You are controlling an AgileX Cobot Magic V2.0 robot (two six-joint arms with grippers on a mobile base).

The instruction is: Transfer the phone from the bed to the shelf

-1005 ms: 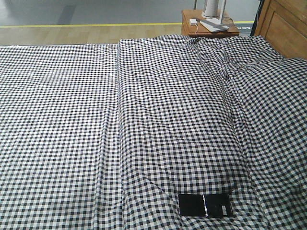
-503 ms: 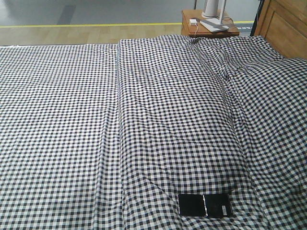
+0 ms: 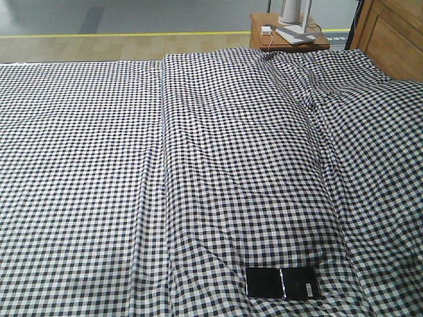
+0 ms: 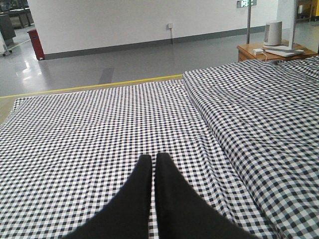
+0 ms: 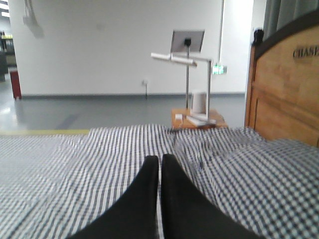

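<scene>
**Front-facing view.** The wide bed with the black-and-white gingham sheet [image 3: 99, 165] fills nearly the whole frame. The thin glossy black foldable phone [image 3: 283, 282] lies flat and opened out on the sheet at 5 o'clock, close to the lower edge, with its crease running across the middle. A small brown bedside table [image 3: 289, 38] carrying white items stands at 1 o'clock. The light wooden headboard [image 3: 395, 39] is at 2 o'clock. Neither arm appears here.

**Left wrist view.** The left gripper [image 4: 151, 160] points out over the sheet at 6 o'clock. Its two black fingers are pressed together with nothing between them. I cannot see the phone from here.

**Right wrist view.** The picture is soft. The right gripper [image 5: 160, 160] sits at 6 o'clock, fingers likewise pressed together and empty, above the sheet. The headboard is at 3 o'clock. The phone is out of frame.

**Assessment.** I judge the task to be at its opening step, the approach, with the pick not yet begun. The phone lies right of centre, so the right arm looks better placed. The next move calls for spreading those fingers and coming down across the phone's narrow width. A thin, glossy slab flat on soft fabric may slip or drag the sheet. The light natural-wood shelf shows in no view.
</scene>
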